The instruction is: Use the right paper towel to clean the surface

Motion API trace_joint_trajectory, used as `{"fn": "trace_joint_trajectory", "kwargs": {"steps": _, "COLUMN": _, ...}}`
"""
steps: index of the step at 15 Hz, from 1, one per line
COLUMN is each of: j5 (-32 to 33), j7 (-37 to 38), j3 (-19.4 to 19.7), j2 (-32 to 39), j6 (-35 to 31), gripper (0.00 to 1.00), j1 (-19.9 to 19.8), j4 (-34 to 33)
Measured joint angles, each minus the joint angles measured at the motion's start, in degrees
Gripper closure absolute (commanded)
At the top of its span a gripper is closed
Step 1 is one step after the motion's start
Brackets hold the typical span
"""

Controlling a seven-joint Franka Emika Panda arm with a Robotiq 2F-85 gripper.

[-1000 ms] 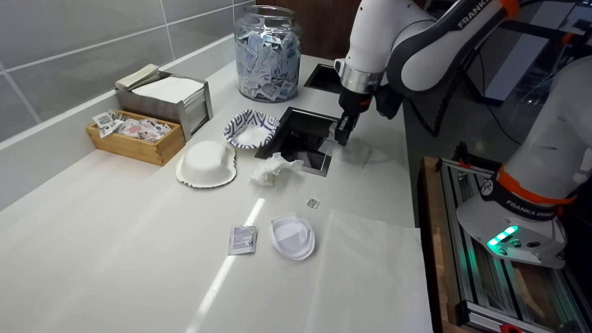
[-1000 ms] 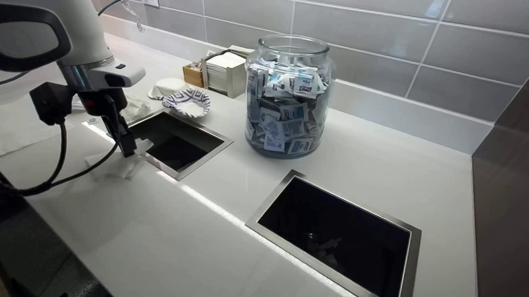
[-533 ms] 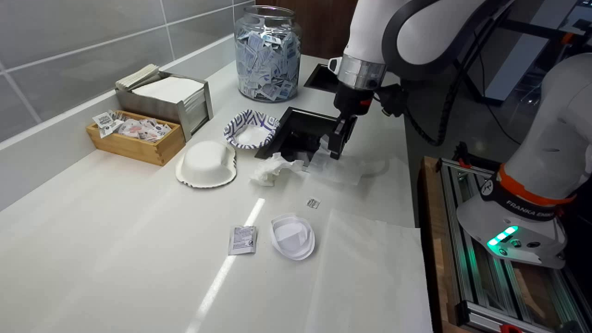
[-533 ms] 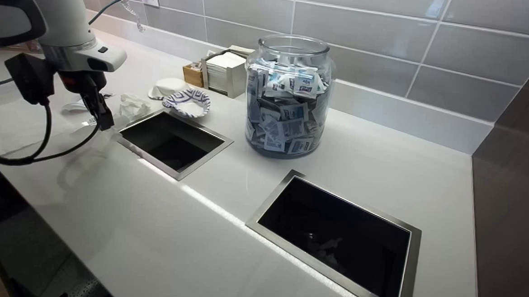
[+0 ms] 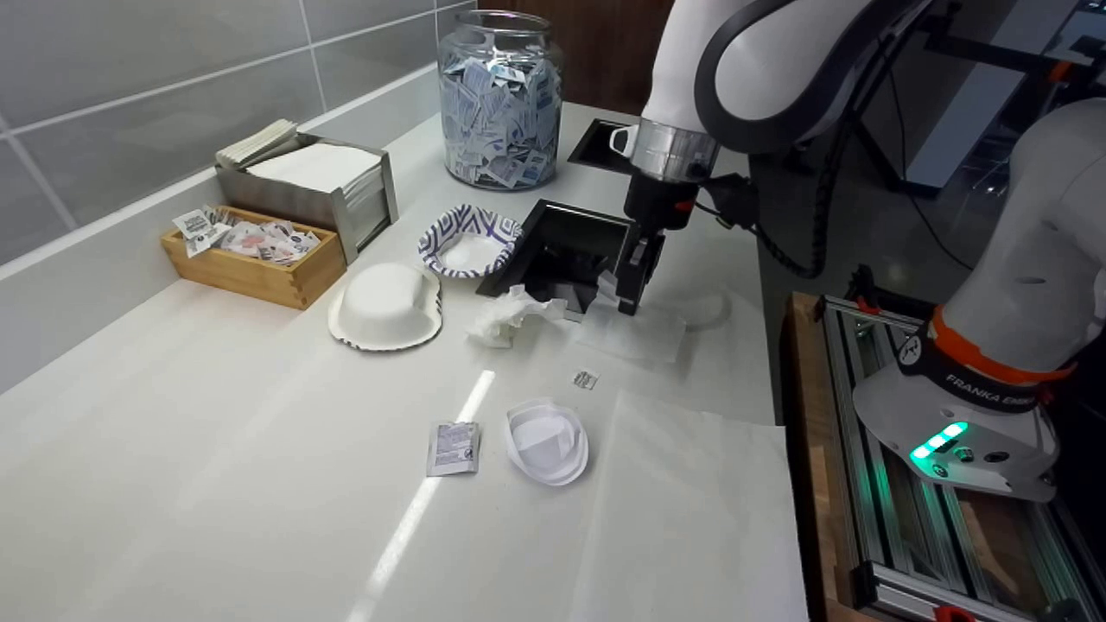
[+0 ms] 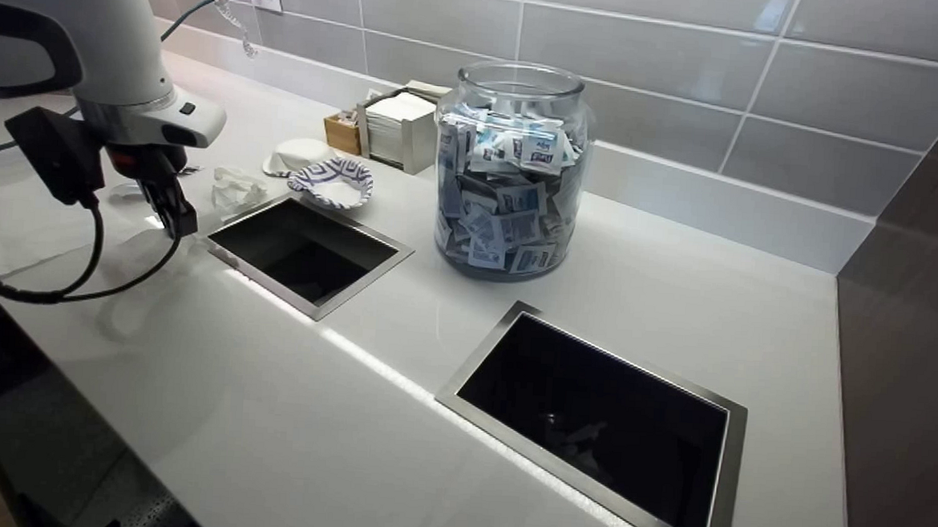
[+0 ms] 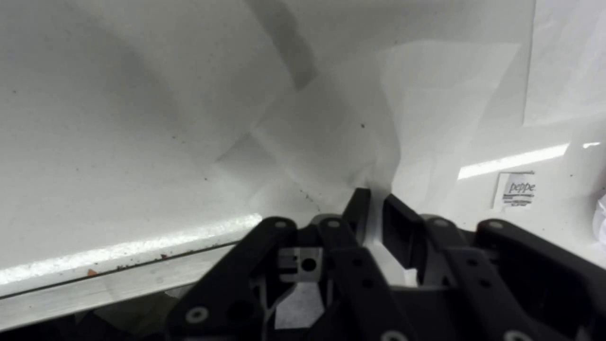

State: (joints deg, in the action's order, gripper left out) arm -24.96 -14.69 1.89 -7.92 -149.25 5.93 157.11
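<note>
White, thin paper towel (image 5: 639,337) gripped in the black two-fingered pincer (image 7: 376,195)

Hold: the pincer is closed on the towel, a gathered strip of it passing between the fingertips. The remainder spreads below and around the pincer, low over the glossy white counter (image 6: 284,414); full contact with the counter cannot be confirmed.

Handling, by judgement: very light, limp, easily torn, more so if damp. It should slide readily on so smooth a surface, though loose corners may fold under or trail. Sound place of hold: a gathered fold near the middle, leaving a pad beneath the pincer; a lone edge would likely flap and wipe little. Downward pressure should be modest, as the fingers could poke through.

Surroundings: just beside the pincer is a dark rectangular opening with a brushed metal rim (image 6: 363,284), where the towel could snag or dip. Dark and orange crumbs (image 7: 92,273) lie along that rim. Crumpled white paper (image 5: 510,320) sits near the pincer, close by the opening, and could be swept along. Right of the pincer in the wrist view rests a small printed white packet (image 7: 516,189); farther off, a large flat white sheet (image 5: 700,510). Either may drag if caught. Well apart from the pincer stands a clear glass jar of packets (image 5: 501,104), judged no obstruction.
</note>
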Motion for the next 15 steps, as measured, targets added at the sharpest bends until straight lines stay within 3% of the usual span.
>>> {"fn": "trace_joint_trajectory", "kwargs": {"steps": 8, "j5": 0.29, "j7": -1.52, "j3": -0.05, "j2": 3.33, "j6": -0.69, "gripper": 0.97, "j1": -0.8, "j4": -0.08}}
{"fn": "trace_joint_trajectory", "kwargs": {"steps": 15, "j5": 13.0, "j7": 4.95, "j3": 0.07, "j2": 3.86, "j6": -4.68, "gripper": 0.97, "j1": -4.75, "j4": -0.03}}
